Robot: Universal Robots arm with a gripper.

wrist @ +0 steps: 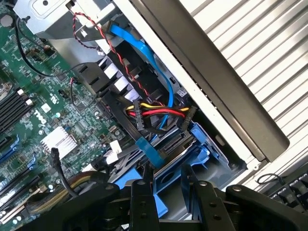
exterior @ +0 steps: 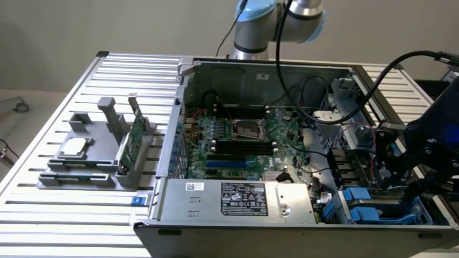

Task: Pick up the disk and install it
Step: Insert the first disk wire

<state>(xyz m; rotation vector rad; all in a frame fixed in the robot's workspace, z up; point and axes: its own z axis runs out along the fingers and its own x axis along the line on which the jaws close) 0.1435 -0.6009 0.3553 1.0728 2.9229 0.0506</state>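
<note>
Disk point(wrist: 192, 144): one, beneath two fingers point(wrist: 143, 202)

The disk point(exterior: 373, 207), edged by blue plastic rails, sits low in the open computer case's drive bay at about four o'clock in the exterior view; in the wrist view its blue frame point(wrist: 192, 154) lies beneath coloured cables.
</note>
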